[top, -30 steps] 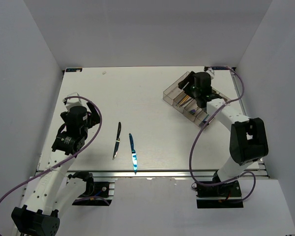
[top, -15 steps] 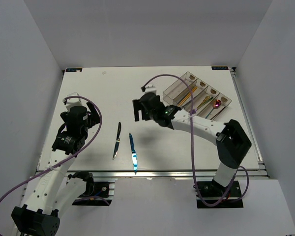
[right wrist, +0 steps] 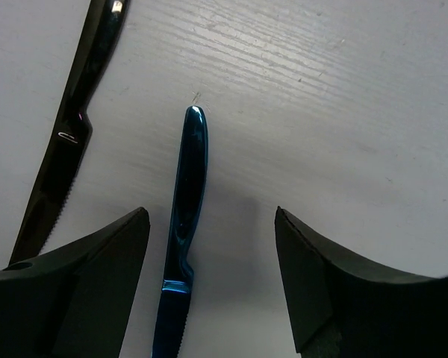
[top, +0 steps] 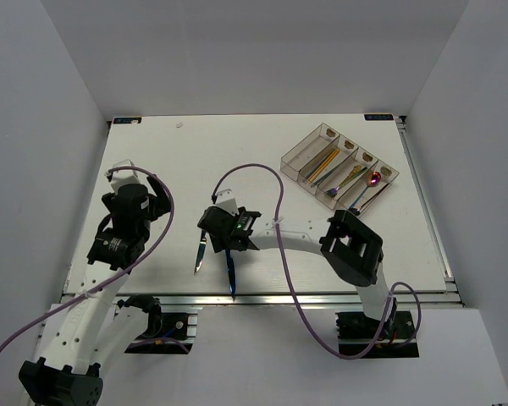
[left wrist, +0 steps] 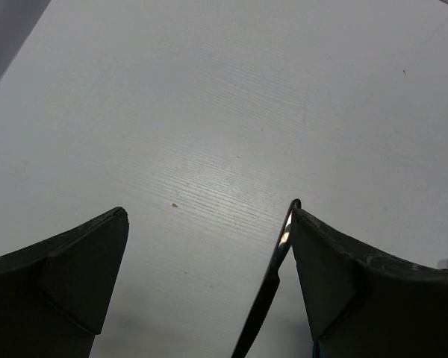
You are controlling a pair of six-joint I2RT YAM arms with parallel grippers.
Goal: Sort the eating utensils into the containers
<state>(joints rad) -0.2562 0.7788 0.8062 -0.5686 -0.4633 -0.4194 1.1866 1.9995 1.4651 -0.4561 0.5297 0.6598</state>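
White table (top: pixel 237 152): right gripper (right wrist: pixel 210 216) spread over blue knife (right wrist: pixel 190 171), black knife (right wrist: pixel 75 134) just beside. Left gripper (left wrist: pixel 209 212) spread, empty. Tray (top: pixel 298 155) well apart.

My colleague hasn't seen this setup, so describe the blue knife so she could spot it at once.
Start at the near edge of the white table, away from the tray at the back right. Two knives lie side by side there, below the right arm's open fingers. The blue knife is the right-hand one, glossy blue beside the black knife.
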